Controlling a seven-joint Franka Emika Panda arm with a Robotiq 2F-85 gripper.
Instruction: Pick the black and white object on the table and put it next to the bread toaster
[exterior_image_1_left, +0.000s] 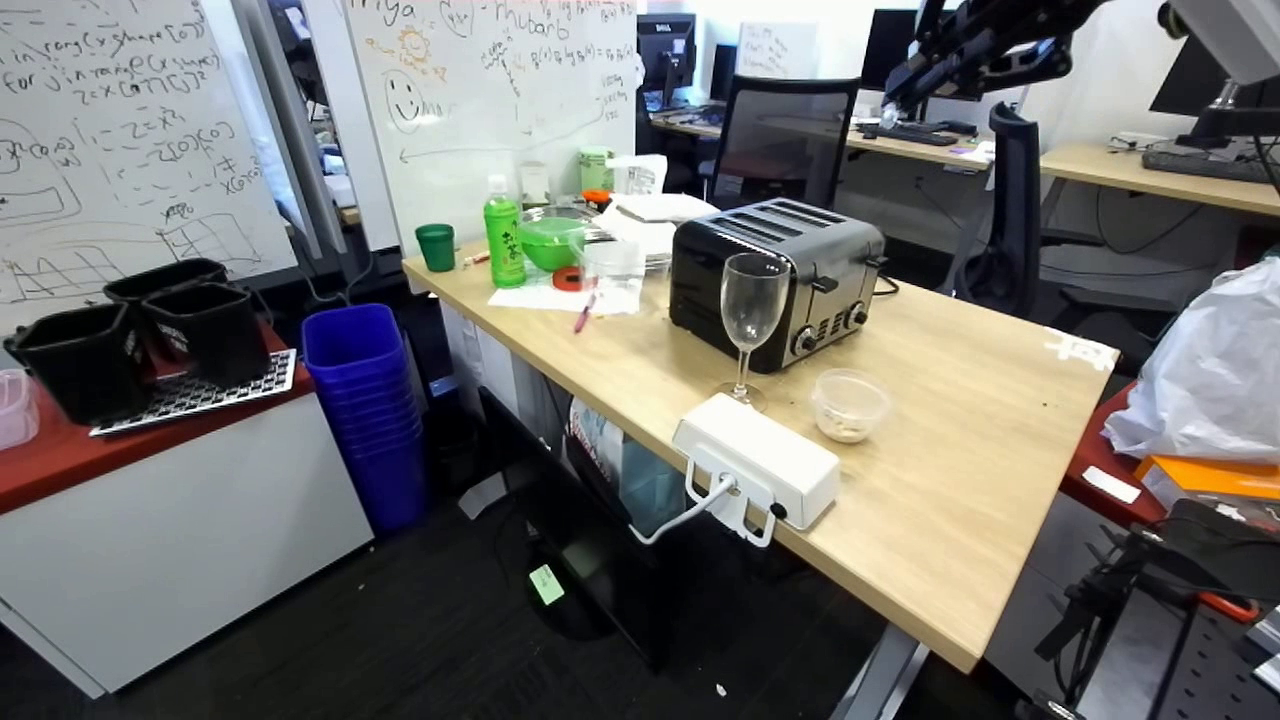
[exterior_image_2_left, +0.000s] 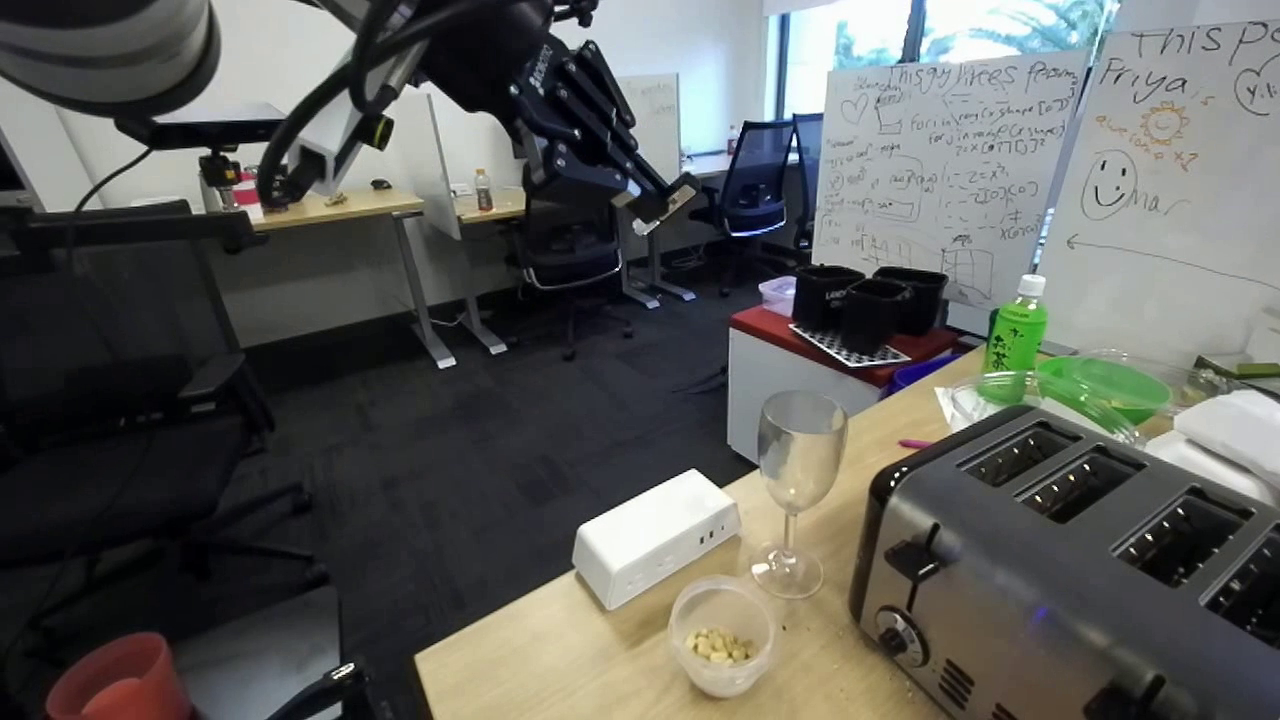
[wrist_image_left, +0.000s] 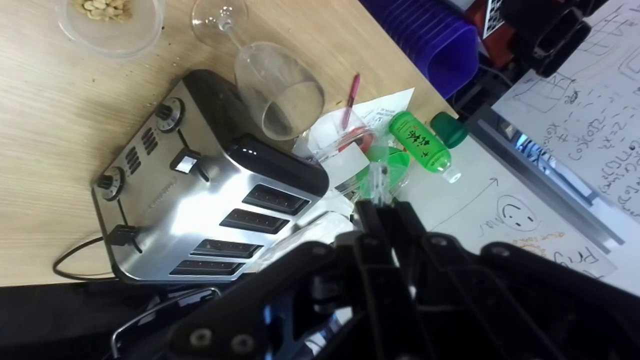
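Legible are "DELL" on a monitor (exterior_image_1_left: 667, 62), "ROBOTIQ" on the black housing (exterior_image_2_left: 508, 75) behind the jaws, "お茶" on the green bottle (exterior_image_1_left: 505, 242), handwritten "Friya" on a whiteboard (exterior_image_2_left: 1175, 240), and "range(x.shape[0])" on the neighbouring board (exterior_image_2_left: 940, 165).

I see on light-wood rectangular tabletop (exterior_image_1_left: 960, 440): clear stemmed wineglass (exterior_image_1_left: 750, 305) between boxy chrome toaster (exterior_image_1_left: 812, 262) and white oblong power box (exterior_image_1_left: 760, 450); round clear plastic tub (exterior_image_1_left: 850, 402) near wineglass.

The room is an office: in an exterior view, a whiteboard (exterior_image_1_left: 490, 120) bearing formulas rises behind the left corner of the table (exterior_image_1_left: 960, 430), and a mesh-backed chair (exterior_image_1_left: 785, 140), desks (exterior_image_1_left: 1160, 178), monitors (exterior_image_1_left: 667, 50) and keyboards (exterior_image_1_left: 912, 134) stand beyond its far edge.
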